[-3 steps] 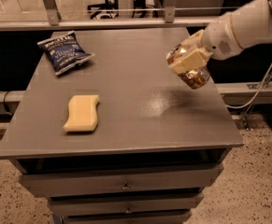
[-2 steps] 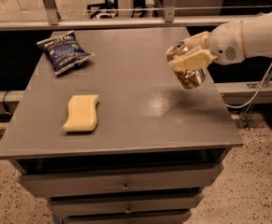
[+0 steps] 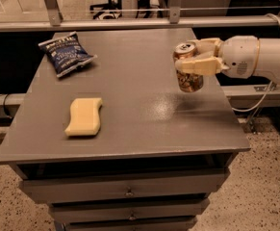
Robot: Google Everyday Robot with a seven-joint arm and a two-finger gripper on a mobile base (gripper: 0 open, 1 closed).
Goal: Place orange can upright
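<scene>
1. Clamping onto the orange can, the gripper is hanging over the table's right side, at about 3 o'clock from the tabletop's centre.
2. Its cream fingers are pressing against the can's upper half, one lying across the side facing the camera and the other reaching round behind the rim.
3. The can is standing close to upright, its silver top with the pull tab facing up and tipping slightly toward 11 o'clock.
4. Its coppery lower body is showing below the fingers; whether its base is touching the tabletop I cannot tell.
5. The white arm is reaching in level from 3 o'clock, crossing the table's right edge behind the gripper.
6. The grey table is carrying two other things, both well apart from the can.
7. A yellow sponge is lying flat at about 8 o'clock from the centre, near the front left.
8. A dark blue chip bag is lying at about 10 o'clock, near the back left corner.
9. Drawers with small knobs are stacking below the tabletop's front edge.
10. A metal rail is running across behind the table at 12 o'clock.
</scene>
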